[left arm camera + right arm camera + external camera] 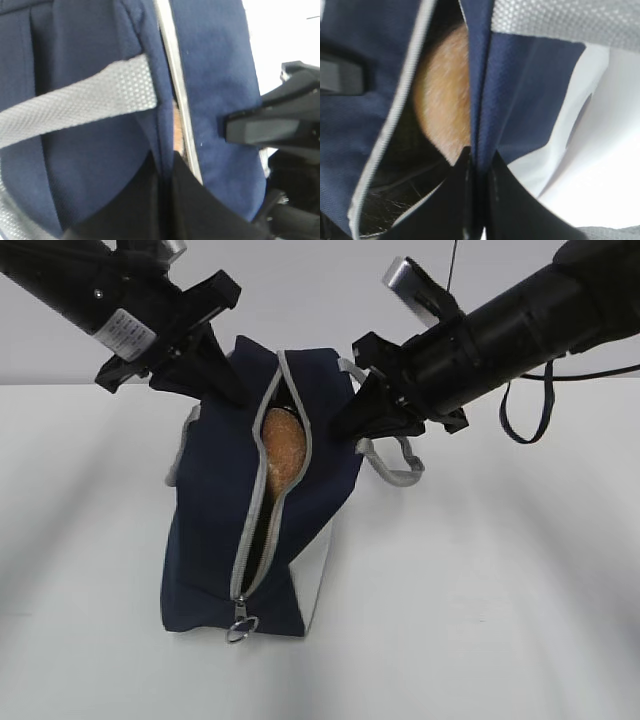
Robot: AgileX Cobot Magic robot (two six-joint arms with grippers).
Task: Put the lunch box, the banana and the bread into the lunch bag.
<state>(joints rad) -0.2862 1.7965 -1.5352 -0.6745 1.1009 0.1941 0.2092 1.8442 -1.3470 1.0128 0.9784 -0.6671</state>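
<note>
The navy lunch bag (215,530) stands on the white table with its grey zipper open along the top. The golden-brown bread (282,445) shows inside the opening, and also in the right wrist view as the bread (442,100). My left gripper (232,390) is shut on the fabric of the bag's left rim (167,160). On the right rim, my right gripper (342,422) is shut on the navy edge (479,157). The two hold the mouth apart. The lunch box shows in part inside the bag, by the bread, and the banana does not show in any view.
A grey webbing handle (395,468) hangs off the bag's right side, another handle (75,102) crosses the left wrist view. The metal ring pull (241,626) lies at the bag's near end. A dark cable loop (525,415) dangles from the right arm.
</note>
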